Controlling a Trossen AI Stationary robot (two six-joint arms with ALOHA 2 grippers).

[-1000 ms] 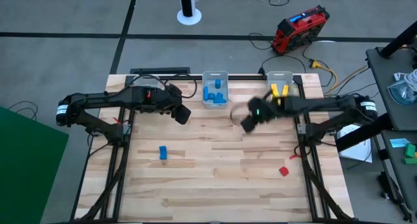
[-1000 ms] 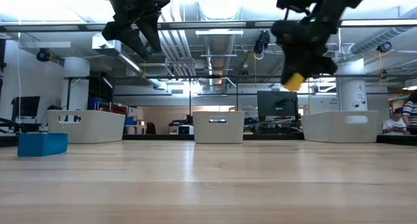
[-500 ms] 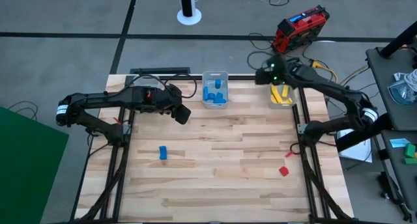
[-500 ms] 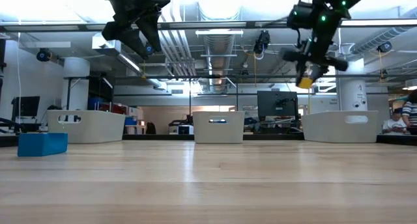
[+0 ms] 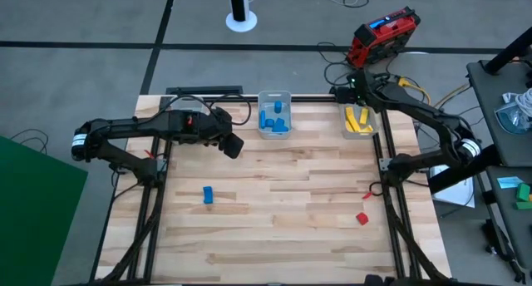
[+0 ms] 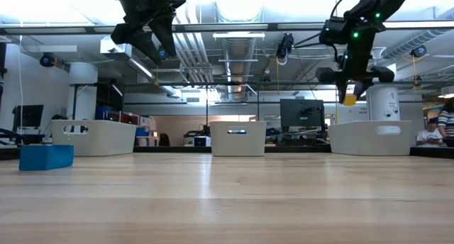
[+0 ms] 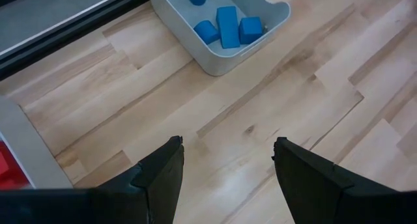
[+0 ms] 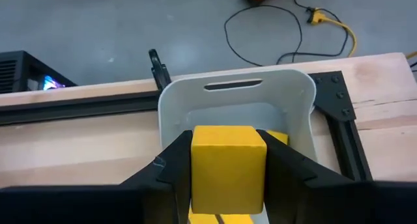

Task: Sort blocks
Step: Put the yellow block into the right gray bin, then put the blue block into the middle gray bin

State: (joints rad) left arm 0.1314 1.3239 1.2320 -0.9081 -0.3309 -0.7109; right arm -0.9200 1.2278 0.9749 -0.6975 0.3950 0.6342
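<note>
1. Three bins stand along the table's (image 5: 274,228) 12 o'clock edge; the low view shows all three, while from above only the middle bin (image 5: 274,97) and the right bin (image 5: 357,99) are clear of the arms.
2. Four blue blocks (image 5: 274,120) lie in the middle bin, and yellow blocks (image 5: 359,120) lie in the right bin; their count cannot be told.
3. Two blocks lie loose on the wood: one blue block (image 5: 208,194) toward 8 o'clock and one red block (image 5: 362,218) toward 4 o'clock, well apart.
4. One yellow cube (image 8: 227,165) is pinched between the right gripper's (image 8: 227,185) fingers (image 8: 287,175), above the right bin at 1 o'clock.
5. Left gripper (image 7: 227,160) hangs over bare wood at 11 o'clock, beside the middle bin, fingers spread and holding nothing.
6. Half a second ago the right gripper was a little nearer table centre; it has shifted out over the right bin. Left arm and loose blocks have not moved.
7. Light wooden planks form the table. Behind it is a grey floor with cables (image 5: 416,91), a red case (image 5: 382,35) and a white post base (image 5: 241,20).
</note>
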